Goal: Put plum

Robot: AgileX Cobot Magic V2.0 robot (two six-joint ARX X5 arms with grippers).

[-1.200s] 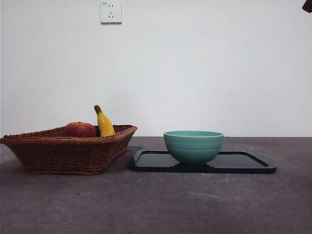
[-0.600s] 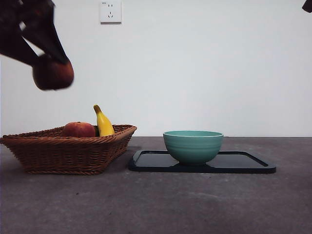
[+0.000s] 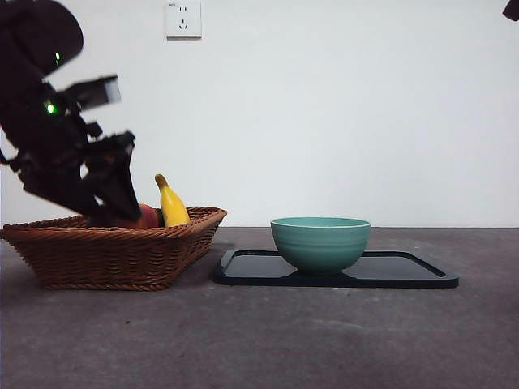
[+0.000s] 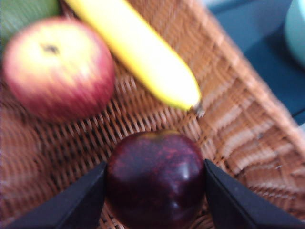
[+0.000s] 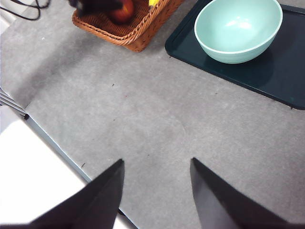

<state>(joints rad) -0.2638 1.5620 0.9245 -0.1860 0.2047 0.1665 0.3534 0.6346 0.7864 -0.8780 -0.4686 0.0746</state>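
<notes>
Front view. The left gripper (image 3: 113,212) was down inside the wicker basket (image 3: 113,251), its dark arm entering from the upper side edge. The basket wall hid the fingertips and the plum from this view. Only a sliver of the red apple (image 3: 147,216) and the upright banana (image 3: 173,203) showed above the rim. The green bowl (image 3: 321,243) stood on the black tray (image 3: 405,275), beside the basket and apart from it. The right arm appeared only as a black tip at a top corner.

Left wrist view. This view supplied what the front view lacked: the plum (image 4: 155,179) sat between the two jaws, both pressed against its sides, over the woven floor of the basket (image 4: 238,124). The apple (image 4: 57,67) and the banana (image 4: 138,52) lay near the plum, not touching it. Whether the plum rested on the weave could not be determined.

Right wrist view. The right gripper (image 5: 155,171) hung spread and empty over bare table (image 5: 143,119), well apart from the basket (image 5: 128,33) and the bowl (image 5: 238,28).

Assessment. The step in hand appeared to be placement of the plum in the basket. The next move would call for confirming contact with the weave, then parting the jaws and lifting clear of the apple and banana.
</notes>
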